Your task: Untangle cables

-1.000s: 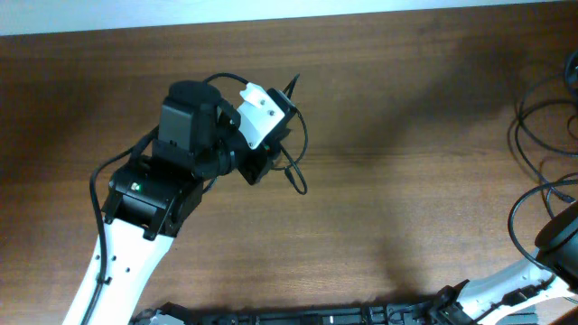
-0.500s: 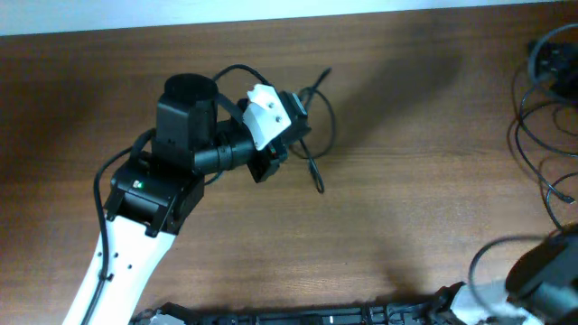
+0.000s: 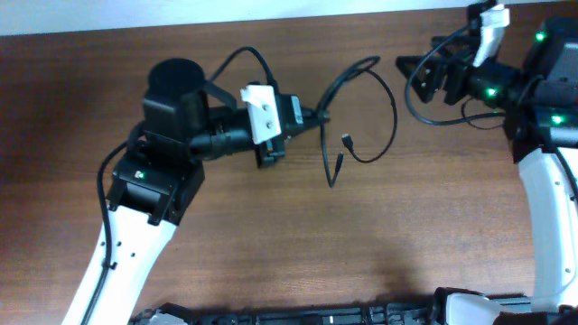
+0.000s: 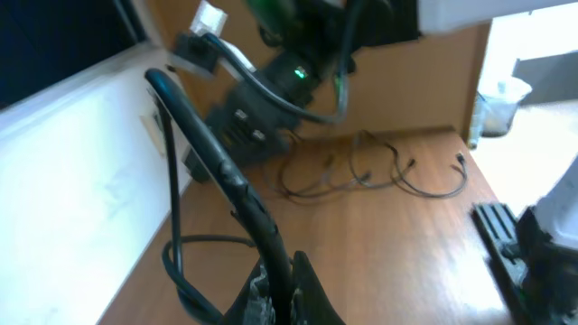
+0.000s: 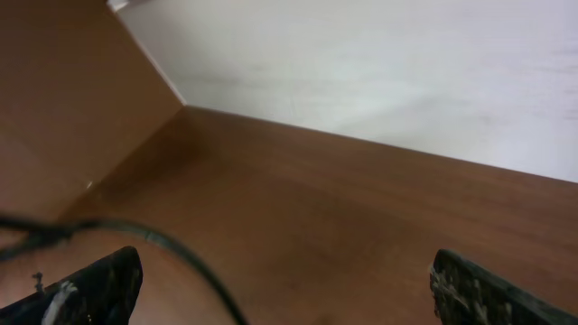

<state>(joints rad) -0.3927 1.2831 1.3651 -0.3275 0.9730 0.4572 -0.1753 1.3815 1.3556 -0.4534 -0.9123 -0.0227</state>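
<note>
The cable (image 4: 217, 158) is lifted off the table (image 3: 226, 235) just right of the middle. It is pinched in the left claw (image 4: 275, 293), whose fingers are together on it. From that grip it swings right in one wide open loop that curls back to a small plug (image 3: 346, 138), while a second loose end (image 3: 332, 181) dangles on the near side. More cables (image 4: 379, 176) lie in slack curves on the table to the far right, under the right arm.

The right claw (image 5: 289, 284) sits at the far right with its fingers spread wide and nothing between them. A thin black cord (image 5: 181, 251) passes just beside one finger; I cannot tell whether it is the held cable or another.

The main risk is a pull to the left while the loop crosses itself, which would probably draw the crossing into a tight knot. The dangling ends could also catch on the left arm's own wiring. If the right claw closes where it is now, it may grab the wrong cord or nothing at all.
</note>
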